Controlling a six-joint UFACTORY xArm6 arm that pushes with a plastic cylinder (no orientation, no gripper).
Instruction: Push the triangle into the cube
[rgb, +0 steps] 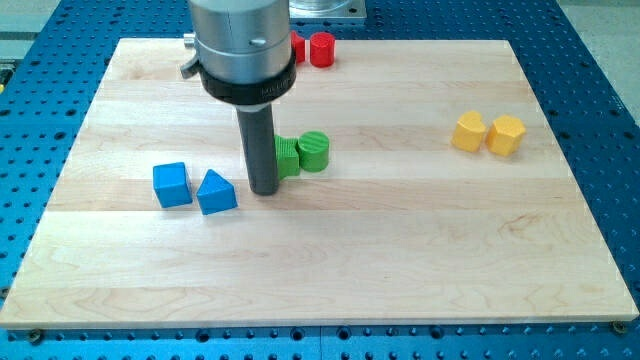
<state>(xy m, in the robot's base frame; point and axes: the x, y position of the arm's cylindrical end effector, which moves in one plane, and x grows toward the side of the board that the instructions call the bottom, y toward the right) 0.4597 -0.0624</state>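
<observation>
A blue triangle block (216, 192) lies on the wooden board (400, 260) at the view's left of centre. A blue cube (171, 184) sits just to its left, with a narrow gap between them. My tip (264, 190) rests on the board a short way to the right of the triangle, apart from it. The rod rises from there into the grey arm body at the view's top.
Two green blocks (303, 153) sit just right of the rod, one partly behind it. A red cylinder (321, 49) and another red block partly hidden by the arm lie at the top edge. Two yellow blocks (488, 133) lie at the right.
</observation>
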